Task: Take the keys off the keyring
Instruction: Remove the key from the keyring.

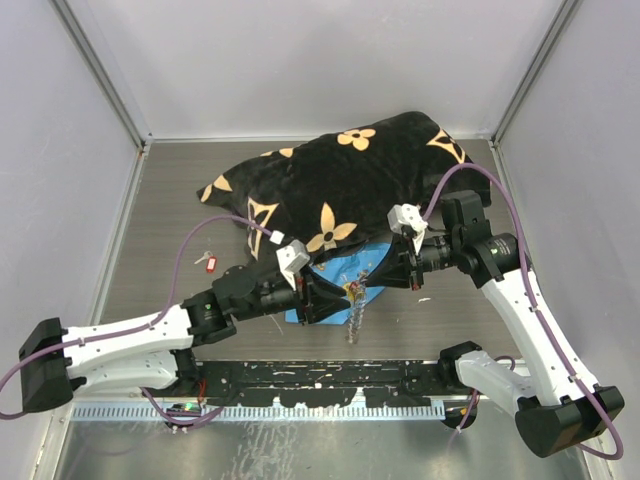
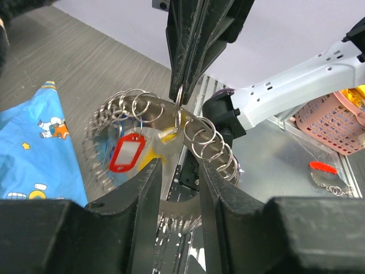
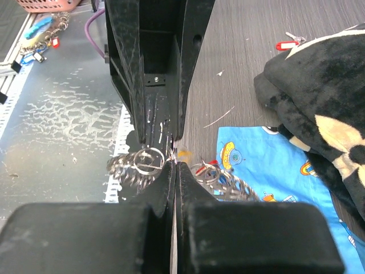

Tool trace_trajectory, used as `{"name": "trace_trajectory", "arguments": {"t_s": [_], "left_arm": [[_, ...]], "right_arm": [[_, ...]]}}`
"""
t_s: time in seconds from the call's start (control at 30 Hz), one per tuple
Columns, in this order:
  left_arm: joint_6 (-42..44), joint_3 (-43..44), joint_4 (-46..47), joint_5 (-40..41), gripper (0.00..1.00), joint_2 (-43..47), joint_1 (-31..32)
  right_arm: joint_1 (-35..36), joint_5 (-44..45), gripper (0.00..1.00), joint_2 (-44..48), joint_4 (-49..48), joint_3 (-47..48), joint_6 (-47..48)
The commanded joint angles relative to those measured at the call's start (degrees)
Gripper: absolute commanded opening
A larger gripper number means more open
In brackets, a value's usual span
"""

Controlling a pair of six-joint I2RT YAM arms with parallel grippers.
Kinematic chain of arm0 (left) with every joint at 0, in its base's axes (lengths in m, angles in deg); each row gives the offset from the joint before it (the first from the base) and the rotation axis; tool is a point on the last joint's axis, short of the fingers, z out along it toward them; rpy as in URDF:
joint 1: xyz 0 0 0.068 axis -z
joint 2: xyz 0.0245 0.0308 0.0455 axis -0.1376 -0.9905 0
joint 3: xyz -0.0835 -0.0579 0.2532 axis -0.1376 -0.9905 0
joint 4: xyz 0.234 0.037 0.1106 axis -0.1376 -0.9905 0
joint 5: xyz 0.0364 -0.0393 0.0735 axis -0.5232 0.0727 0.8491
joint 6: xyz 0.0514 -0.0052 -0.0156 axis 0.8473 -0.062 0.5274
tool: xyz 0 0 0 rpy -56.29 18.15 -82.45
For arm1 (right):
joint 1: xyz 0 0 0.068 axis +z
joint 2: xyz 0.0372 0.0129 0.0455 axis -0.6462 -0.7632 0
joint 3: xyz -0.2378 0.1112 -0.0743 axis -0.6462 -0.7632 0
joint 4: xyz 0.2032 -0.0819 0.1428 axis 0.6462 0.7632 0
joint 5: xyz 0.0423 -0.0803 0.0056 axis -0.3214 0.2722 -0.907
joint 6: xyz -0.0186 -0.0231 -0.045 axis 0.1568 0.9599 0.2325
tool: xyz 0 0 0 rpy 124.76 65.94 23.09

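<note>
Setting: robotics lab test cell. Evidence: grey wood-grain bench [image 1: 160, 200] boxed in on the left, far and right sides by plain white panels [image 1: 300, 60] set in aluminium corner posts [image 1: 100, 70]; left arm [image 1: 110, 345] and right arm [image 1: 530, 310], white-and-black robot arms, bolted to a black slotted rail [image 1: 320, 378] along the near edge; purple cables [image 1: 190, 255] looping from their wrists; pink plastic basket [image 2: 331, 123] on scuffed sheet metal [image 3: 57, 114] off the bench
</note>
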Motion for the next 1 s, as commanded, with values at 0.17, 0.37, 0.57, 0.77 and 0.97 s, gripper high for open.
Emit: {"name": "trace_trajectory", "arguments": {"t_s": [0.17, 0.37, 0.57, 0.77, 0.97], "left_arm": [[7.8, -2.7, 11.6, 1.6, 0.36, 5.0, -0.5], [12.7, -1.6, 14.4, 1.7, 0.36, 2.5, -0.5], [15.1, 0.9, 17.6, -1.6, 0.31, -2.3, -0.5], [15.4, 1.2, 22.0, -1.7, 0.25, -5.1, -0.4], [16.3, 1.2, 22.8, -1.3, 0.2, -5.1, -0.5]], "right_arm": [[0.0, -5.4, 0.01, -0.4, 10.1, 4.4, 19.0], [0.0, -2.7, 0.01, -2.2, 20.0, 8.6, 36.1], [0.0, -2.9, 0.01, -3.2, 20.9, 10.3, 38.6], [-0.1, -3.4, 0.01, -2.9, 21.0, 10.0, 38.3], [-0.1, -3.8, 0.01, -2.7, 21.0, 9.4, 37.9]]}}
